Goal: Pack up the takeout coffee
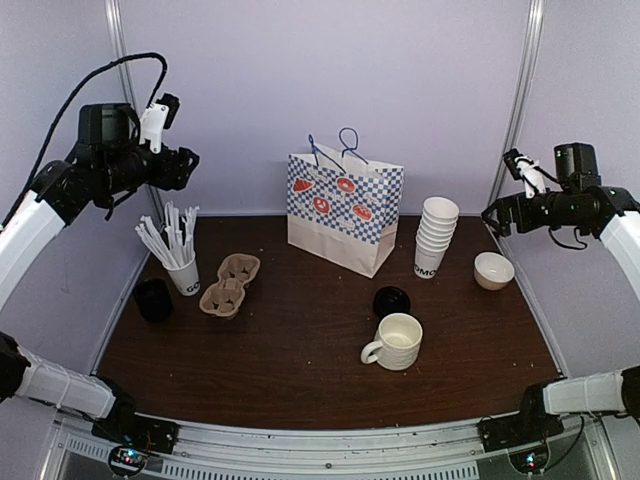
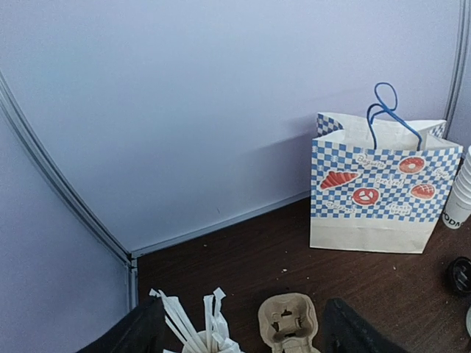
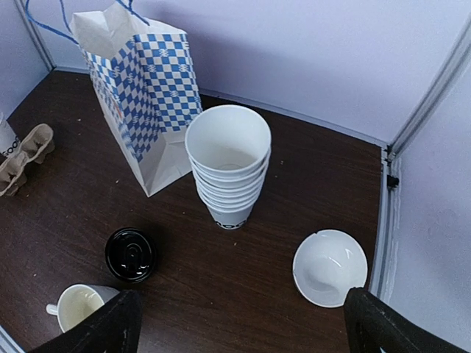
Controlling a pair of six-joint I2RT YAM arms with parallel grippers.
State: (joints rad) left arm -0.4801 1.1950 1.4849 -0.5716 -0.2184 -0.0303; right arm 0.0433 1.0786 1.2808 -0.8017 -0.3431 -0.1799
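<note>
Black left hand (image 1: 190, 160) and right hand (image 1: 495, 218), both open, empty, aloft

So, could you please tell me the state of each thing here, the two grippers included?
paper bag: upright, top open
stack of paper cups: upright, no lid, top cup empty
white bowl: upright, empty
black lid: lying loose, on no cup
mug: upright, looks empty
cup carrier: lying flat, slots empty
straw cup: upright, full of wrapped straws
left gripper: open, raised, holding nothing
right gripper: open, raised, holding nothing
</note>
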